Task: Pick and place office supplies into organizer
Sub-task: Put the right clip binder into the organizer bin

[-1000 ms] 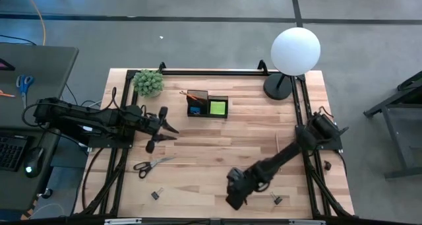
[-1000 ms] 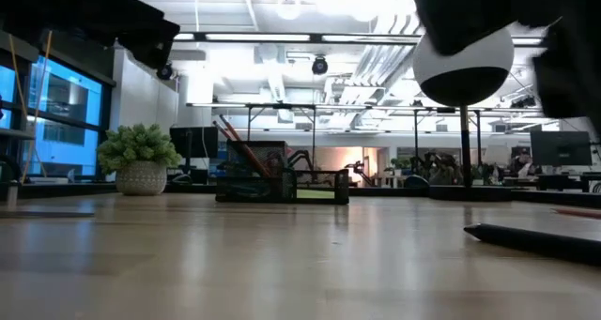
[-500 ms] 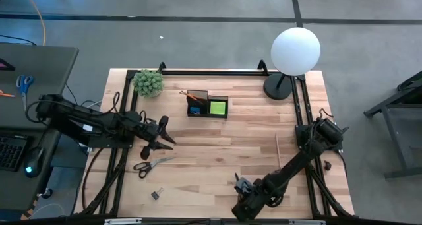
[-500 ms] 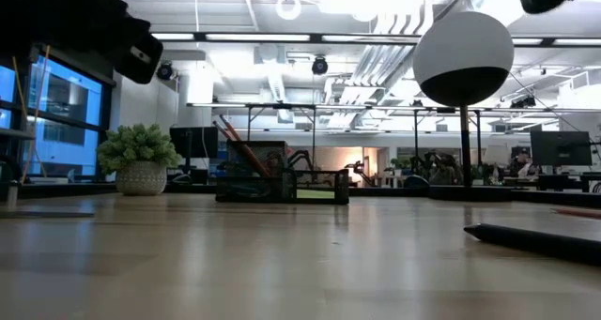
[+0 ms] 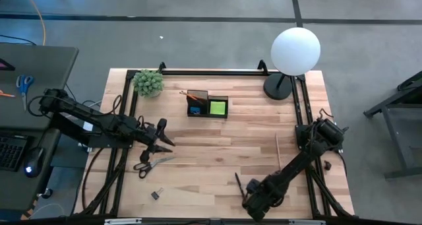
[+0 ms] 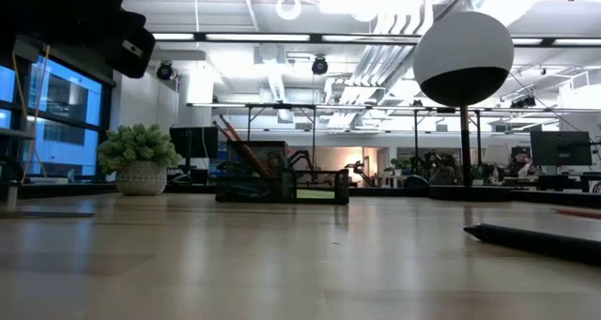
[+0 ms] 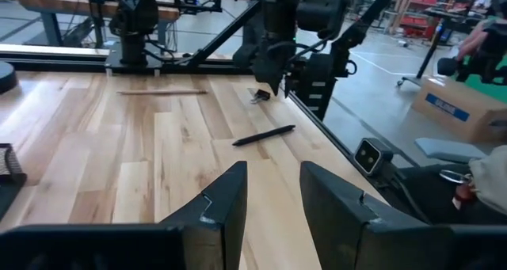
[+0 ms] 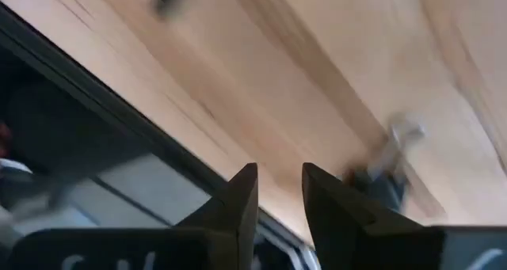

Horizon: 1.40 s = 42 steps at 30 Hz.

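Pale planked table, boxy black organizer

surface: pale wood planks, black rail frame | far side: plant, organizer, lamp base | left: black-handled scissors, binder clip | right: pencil, dark pen | near edge: possibly second clip, blurred
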Tool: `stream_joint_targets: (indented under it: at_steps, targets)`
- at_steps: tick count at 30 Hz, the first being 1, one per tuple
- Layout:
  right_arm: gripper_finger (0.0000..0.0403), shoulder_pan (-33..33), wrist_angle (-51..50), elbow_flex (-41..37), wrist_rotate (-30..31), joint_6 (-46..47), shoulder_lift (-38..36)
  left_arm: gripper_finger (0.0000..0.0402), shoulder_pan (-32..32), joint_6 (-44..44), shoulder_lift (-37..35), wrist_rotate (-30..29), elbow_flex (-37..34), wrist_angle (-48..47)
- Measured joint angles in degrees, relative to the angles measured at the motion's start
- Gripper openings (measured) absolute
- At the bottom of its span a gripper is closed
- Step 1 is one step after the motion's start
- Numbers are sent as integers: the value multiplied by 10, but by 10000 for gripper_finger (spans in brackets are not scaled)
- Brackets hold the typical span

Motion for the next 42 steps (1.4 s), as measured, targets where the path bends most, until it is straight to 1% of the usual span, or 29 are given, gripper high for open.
stream_joint_targets:
  at_steps: [4, 7, 10, 15, 17, 22, 29, 34, 42]
  targets:
    - [111, 4, -28, 0, -38, -17, 0, 106, 0, 0, 0, 0, 0, 0]
    - [137, 9, -46, 0, -41, -19, 0, 106, 0, 0, 0, 0, 0, 0]
    - [166, 18, -63, 0, -18, -16, 0, 106, 0, 4, 0, 0, 0, 0]
    - [207, 38, -76, 0, 40, -2, 1, 106, 0, 11, 0, 0, 0, -1]
    - [222, 46, -89, 0, 53, -1, 2, 106, 0, 11, 0, 0, 0, -1]
    - [251, 61, -138, 0, 55, 4, 2, 106, 0, 11, 0, 0, 0, 0]
    - [253, 74, -137, 0, 112, 24, 2, 106, 0, 2, 0, 9, 0, -1]
    - [248, 77, -134, 0, 117, 31, 2, 106, 0, -4, 0, 28, 0, -2]
    - [249, 76, -139, 0, 111, 32, 2, 106, 0, -5, 0, 28, 0, -8]
